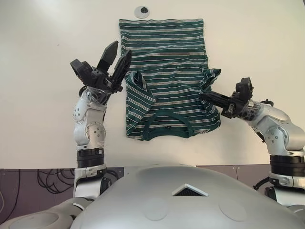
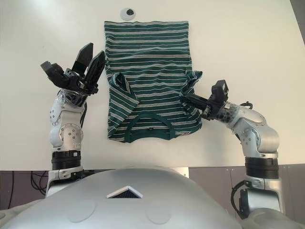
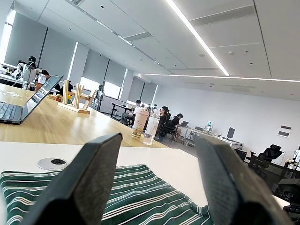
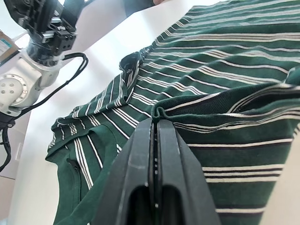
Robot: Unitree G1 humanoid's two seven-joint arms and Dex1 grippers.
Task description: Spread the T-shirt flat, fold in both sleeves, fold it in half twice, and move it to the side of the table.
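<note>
A green T-shirt with thin white stripes lies on the white table, collar toward me. Its left sleeve is folded in over the body. Its right sleeve is bunched and raised, and the right gripper is shut on that fabric, the dark fingers pressed together at the sleeve's edge. The left gripper is held up above the table just off the shirt's left edge, open with nothing between its fingers; the shirt lies below it.
A round grey disc is set in the table just beyond the shirt's hem. Bare white table extends to both sides of the shirt. The table's front edge runs close to me, with cables under it.
</note>
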